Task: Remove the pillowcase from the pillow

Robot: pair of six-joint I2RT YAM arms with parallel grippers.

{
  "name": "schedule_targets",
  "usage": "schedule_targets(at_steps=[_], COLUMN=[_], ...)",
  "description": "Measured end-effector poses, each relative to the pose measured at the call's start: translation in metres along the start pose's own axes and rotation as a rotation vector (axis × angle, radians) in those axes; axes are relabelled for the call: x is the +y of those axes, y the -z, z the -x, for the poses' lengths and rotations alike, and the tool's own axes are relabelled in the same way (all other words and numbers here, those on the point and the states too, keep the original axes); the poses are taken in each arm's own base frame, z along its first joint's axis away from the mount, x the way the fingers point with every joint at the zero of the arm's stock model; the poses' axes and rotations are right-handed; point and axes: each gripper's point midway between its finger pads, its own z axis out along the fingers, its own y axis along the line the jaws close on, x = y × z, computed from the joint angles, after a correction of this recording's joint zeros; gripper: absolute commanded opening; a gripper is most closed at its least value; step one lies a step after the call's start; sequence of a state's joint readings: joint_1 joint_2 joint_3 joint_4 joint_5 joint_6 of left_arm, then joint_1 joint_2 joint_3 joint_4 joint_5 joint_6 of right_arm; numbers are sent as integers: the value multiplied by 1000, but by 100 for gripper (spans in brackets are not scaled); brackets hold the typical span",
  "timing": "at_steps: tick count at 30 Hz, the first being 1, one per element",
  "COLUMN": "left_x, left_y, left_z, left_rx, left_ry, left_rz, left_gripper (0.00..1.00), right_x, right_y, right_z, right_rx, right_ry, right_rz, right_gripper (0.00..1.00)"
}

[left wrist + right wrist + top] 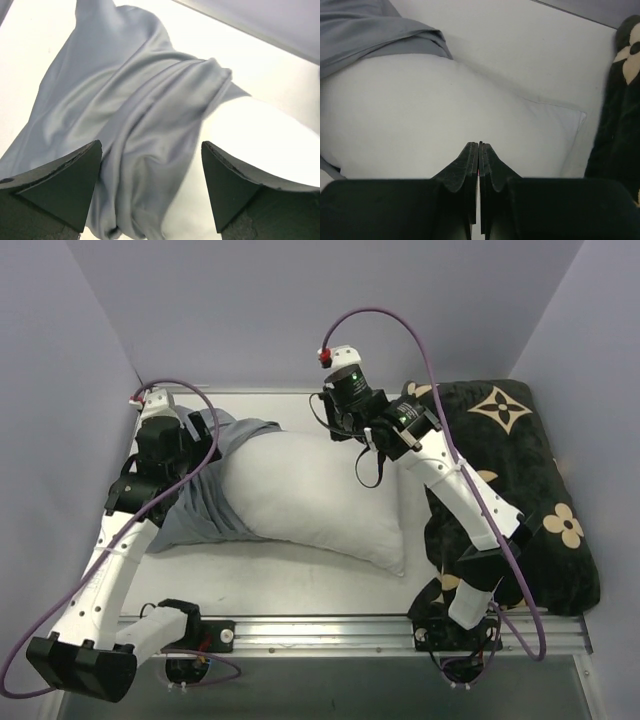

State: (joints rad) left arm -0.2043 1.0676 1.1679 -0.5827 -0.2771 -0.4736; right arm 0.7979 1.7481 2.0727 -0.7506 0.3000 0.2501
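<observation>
Pillowcase (195, 502) grey-blue, bunched in deep folds at the 9 o'clock end of pillow (315, 495), on tabletop (300, 585) left of centre. It works as a sleeve. Only the pillow's 9 o'clock end sits inside it, and the rest of the white pillow lies bare toward 3 and 5 o'clock. The mouth hem shows as a rolled ridge across the pillow in the left wrist view (215, 75).

Handling, judged: thin soft cloth, light and limp, with a slight sheen, so probably slippery. It will stretch and drag rather than lift as one piece. Best hold looks like a thick gathered fold, or the closed end at 9 o'clock, pulled away from the pillow. The pillow is puffy and light and will likely slide along unless pinned. Its pointed corner toward 3 o'clock (580, 117) is an easy pinch point.

Left fingers (60, 185) spread wide, nothing held, poised over the folds with cloth showing in the gap between them. Right fingers (467, 167) pressed together, tips above the pillow's bare surface. No fabric is pinched; none shows between them.

Cushion (530, 470), black with tan flowers, lies at 3 o'clock beside the pillow under the right arm, not part of the job.
</observation>
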Motion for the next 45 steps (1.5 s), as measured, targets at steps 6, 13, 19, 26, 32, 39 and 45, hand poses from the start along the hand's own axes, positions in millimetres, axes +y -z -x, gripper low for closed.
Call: schedule_targets(at_steps=[6, 13, 19, 26, 32, 39, 45], left_x=[8, 44, 51, 44, 40, 39, 21], left_y=[28, 40, 34, 30, 29, 30, 36], left_z=[-14, -100, -127, -128, -126, -125, -95], left_rx=[-29, 101, 158, 165, 158, 161, 122], left_ry=[48, 116, 159, 179, 186, 168, 147], left_rz=[35, 102, 128, 108, 89, 76, 16], left_gripper=[89, 92, 92, 93, 93, 93, 93], right_x=[80, 126, 131, 125, 126, 111, 94], right_y=[16, 13, -3, -56, -95, -115, -98], right_z=[-54, -185, -216, -229, -228, -201, -150], right_rx=[24, 111, -4, -118, -215, -266, -201], right_ry=[311, 716, 909, 1050, 1144, 1075, 843], right_rz=[194, 335, 227, -26, -271, -423, -242], right_gripper=[68, 100, 100, 100, 58, 0, 0])
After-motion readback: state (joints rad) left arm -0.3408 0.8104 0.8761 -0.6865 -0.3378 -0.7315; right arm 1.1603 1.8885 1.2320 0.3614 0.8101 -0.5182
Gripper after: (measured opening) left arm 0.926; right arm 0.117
